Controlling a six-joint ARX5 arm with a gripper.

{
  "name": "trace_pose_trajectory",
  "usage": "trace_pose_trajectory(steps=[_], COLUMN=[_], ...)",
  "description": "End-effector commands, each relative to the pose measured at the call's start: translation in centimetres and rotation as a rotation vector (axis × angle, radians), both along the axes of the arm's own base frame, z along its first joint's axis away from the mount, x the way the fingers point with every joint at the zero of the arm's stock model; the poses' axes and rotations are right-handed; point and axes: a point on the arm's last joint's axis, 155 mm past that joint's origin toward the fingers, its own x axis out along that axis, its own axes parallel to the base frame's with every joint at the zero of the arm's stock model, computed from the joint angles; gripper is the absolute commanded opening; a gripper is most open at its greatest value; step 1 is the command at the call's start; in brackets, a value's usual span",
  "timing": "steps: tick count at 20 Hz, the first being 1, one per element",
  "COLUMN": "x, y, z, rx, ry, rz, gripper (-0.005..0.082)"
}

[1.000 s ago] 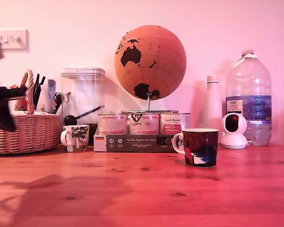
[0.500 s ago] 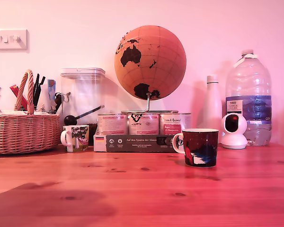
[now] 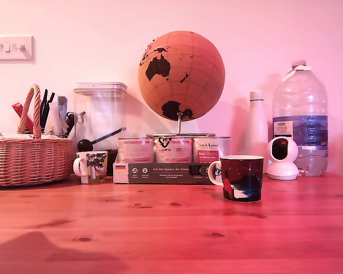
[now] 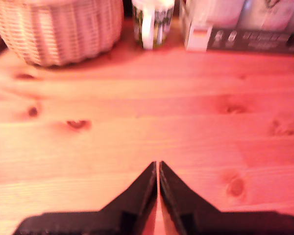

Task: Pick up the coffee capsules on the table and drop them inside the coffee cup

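Observation:
The coffee cup (image 3: pixel 243 178), dark with a red, blue and white picture and a white handle, stands upright on the wooden table (image 3: pixel 160 234) toward the exterior view's right. No coffee capsules show in either view. My gripper (image 4: pixel 157 165) appears only in the wrist view: its two black fingers meet at the tips, shut, with nothing between them, hovering over bare wood. The arm is outside the exterior view; only its shadow falls on the table at the lower left.
A wicker basket (image 3: pixel 28 160) with utensils and a small white mug (image 3: pixel 91 166) stand at the back left. A box of tins (image 3: pixel 160 171), a globe (image 3: pixel 181 75), a white bottle (image 3: pixel 256 131), a small camera (image 3: pixel 283 157) and a water bottle (image 3: pixel 300 120) line the back.
The dark arm seen at the exterior view's left edge has withdrawn out of the picture. Its shadow on the table has shrunk toward the lower left. The cup has not moved.

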Motion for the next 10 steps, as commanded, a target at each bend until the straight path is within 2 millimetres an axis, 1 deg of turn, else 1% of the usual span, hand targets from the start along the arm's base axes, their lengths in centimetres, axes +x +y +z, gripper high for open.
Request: trace_pose_trajectory(steps=[1, 5, 10], x=[-0.9, -2.3, -3.5], y=[0.2, 0.3, 0.6], z=[-0.4, 0.8, 2.0], rx=[-0.002, -0.006, -0.029], ry=[0.0, -0.035, -0.078], rz=[0.009, 0.009, 0.024], gripper=[-0.0021, -0.0021, -0.0021])
